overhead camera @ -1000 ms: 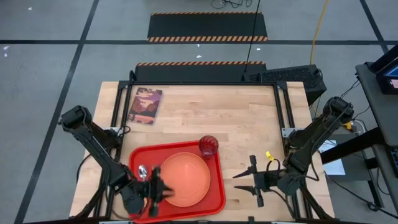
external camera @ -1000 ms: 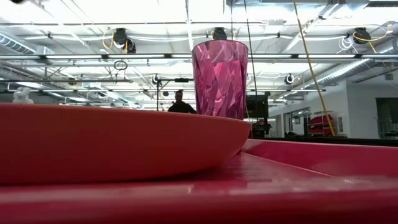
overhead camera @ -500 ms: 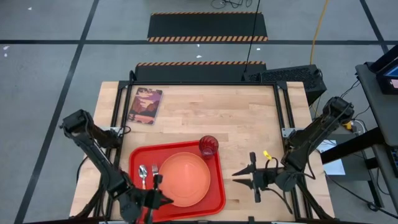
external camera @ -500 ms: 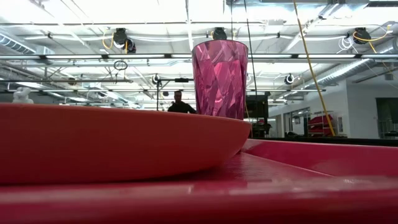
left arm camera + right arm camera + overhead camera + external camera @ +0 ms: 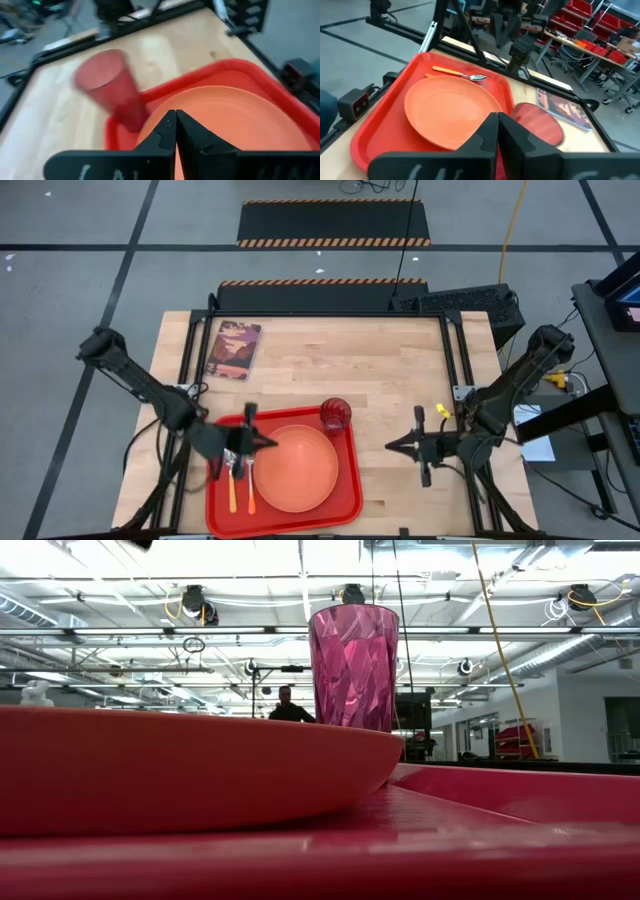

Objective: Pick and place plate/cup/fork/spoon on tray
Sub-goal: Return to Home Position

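The red tray (image 5: 340,495) lies near the table's front edge. On it rest the orange plate (image 5: 295,468), the dark-red cup (image 5: 335,415) upright at its far right corner, and the spoon (image 5: 232,492) and fork (image 5: 250,496) side by side left of the plate. The heads of both utensils show just below my left gripper (image 5: 272,443), the spoon's partly covered. That gripper hovers shut over the plate's left edge, holding nothing. My right gripper (image 5: 389,446) is shut and empty above the bare table right of the tray. The low view shows the cup (image 5: 352,665) behind the plate (image 5: 190,770).
A small book (image 5: 234,349) with a pictured cover lies at the table's far left. Bare wood stretches across the far half of the table and right of the tray. A person stands far off in the room behind the cup in the low view.
My left gripper has risen from the tray's near left corner and gone toward the far edge, uncovering the fork beside the spoon. My right gripper has shut its fingers and drifted slightly toward the far and right edges. Plate, cup and tray have stayed put.
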`<action>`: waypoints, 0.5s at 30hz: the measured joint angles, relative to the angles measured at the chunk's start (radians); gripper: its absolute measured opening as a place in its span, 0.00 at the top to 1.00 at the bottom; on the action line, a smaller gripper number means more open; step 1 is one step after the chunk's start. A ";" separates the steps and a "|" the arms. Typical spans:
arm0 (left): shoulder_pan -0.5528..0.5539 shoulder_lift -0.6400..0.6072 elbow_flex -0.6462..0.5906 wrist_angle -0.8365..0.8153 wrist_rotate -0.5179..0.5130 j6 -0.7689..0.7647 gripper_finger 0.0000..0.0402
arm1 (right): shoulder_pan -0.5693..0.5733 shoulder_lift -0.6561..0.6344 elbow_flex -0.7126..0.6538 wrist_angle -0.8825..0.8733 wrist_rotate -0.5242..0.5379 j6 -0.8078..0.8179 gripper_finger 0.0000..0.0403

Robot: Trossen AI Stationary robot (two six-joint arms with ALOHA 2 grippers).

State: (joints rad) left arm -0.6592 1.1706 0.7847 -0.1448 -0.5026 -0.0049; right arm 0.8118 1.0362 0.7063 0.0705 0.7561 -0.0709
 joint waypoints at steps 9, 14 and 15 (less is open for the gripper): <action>0.145 -0.354 -0.327 0.229 0.005 0.056 0.97 | -0.120 -0.237 -0.257 0.187 -0.188 -0.057 1.00; 0.230 -0.489 -0.422 0.228 0.050 0.081 0.99 | -0.237 -0.374 -0.384 0.230 -0.347 -0.062 1.00; 0.249 -0.511 -0.439 0.228 0.073 0.082 0.98 | -0.259 -0.399 -0.405 0.231 -0.368 -0.062 1.00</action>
State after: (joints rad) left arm -0.4101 0.6599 0.3453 0.0830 -0.4297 0.0769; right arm 0.5523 0.6368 0.3013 0.3018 0.3879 -0.1329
